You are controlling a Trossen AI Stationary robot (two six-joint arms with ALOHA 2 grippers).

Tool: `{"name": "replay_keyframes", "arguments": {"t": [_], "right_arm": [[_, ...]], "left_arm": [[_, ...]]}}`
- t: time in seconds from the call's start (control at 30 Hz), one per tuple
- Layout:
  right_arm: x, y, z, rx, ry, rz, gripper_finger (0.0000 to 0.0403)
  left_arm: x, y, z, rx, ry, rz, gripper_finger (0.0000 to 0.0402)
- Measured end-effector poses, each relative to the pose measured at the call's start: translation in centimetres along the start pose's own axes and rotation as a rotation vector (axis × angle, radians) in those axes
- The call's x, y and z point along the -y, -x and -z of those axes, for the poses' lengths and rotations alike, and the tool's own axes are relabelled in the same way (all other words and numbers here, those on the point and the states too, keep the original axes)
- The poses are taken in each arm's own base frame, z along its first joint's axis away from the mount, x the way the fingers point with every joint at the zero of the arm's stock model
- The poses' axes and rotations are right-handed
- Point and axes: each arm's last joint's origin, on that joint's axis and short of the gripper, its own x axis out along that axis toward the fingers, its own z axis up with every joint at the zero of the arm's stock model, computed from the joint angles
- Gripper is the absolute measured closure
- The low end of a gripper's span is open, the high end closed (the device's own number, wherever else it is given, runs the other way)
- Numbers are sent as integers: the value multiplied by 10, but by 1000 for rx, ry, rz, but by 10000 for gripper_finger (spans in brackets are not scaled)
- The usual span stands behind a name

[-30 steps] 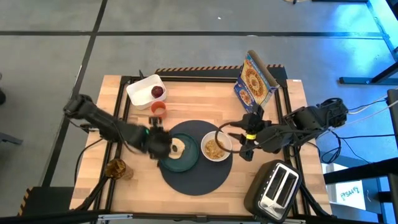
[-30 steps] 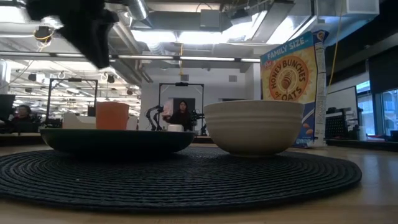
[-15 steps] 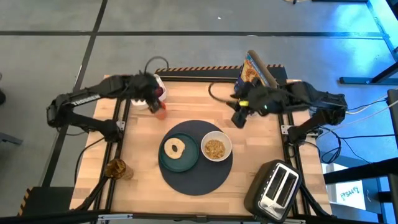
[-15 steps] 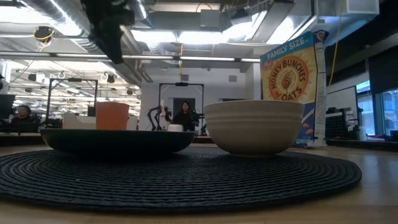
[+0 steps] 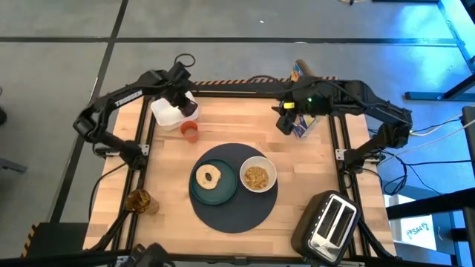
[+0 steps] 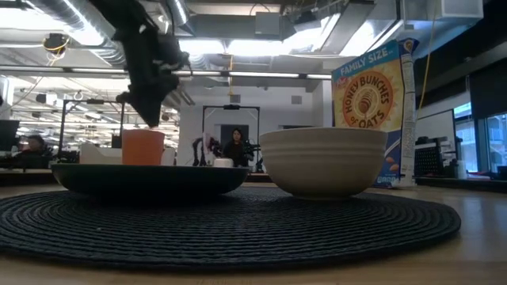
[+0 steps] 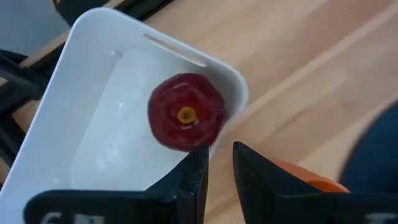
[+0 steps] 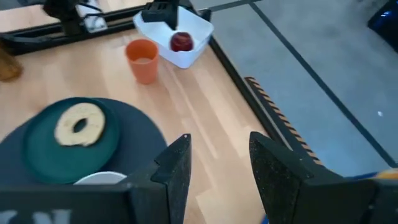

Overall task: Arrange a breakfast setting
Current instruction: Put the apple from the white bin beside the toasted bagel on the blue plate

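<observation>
A dark-navy round mat (image 5: 237,216) lies at mid-table. On it rest a teal plate (image 5: 226,195) with a bagel (image 5: 207,176) and a white bowl (image 5: 272,175) of cereal. An orange cup (image 5: 190,132) stands on the wood beyond the mat. A small red apple (image 7: 186,119) lies in a white tray (image 5: 165,111) at the far left. My left gripper (image 7: 219,171) hovers over the tray's near wall beside the apple, pointing down, its fingers a narrow gap apart with nothing between. My right gripper (image 8: 217,165) hangs open and high over the far right.
A cereal box (image 6: 376,95) stands at the far right, partly under my right arm. A toaster (image 5: 326,222) sits at the near right corner and a brownish glass (image 5: 139,200) at the near left. A black frame borders the table.
My left gripper has swung from the teal plate toward the far left and now stands over the white tray, its wrist rolled. My right gripper has swung from beside the bowl toward the far edge near the cereal box. The bagel stays on the plate.
</observation>
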Motion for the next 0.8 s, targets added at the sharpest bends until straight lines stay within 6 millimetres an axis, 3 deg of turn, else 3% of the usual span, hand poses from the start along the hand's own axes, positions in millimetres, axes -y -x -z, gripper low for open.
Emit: {"name": "replay_keyframes", "arguments": {"t": [0.47,0.8], "right_arm": [[40,-10,-4,-15,-24,20,251],[49,-12,-5,-20,-17,13,251]], "left_arm": [[-14,-29,-17,4,44,-36,337],[-15,-36,-17,-19,43,-61,339]]}}
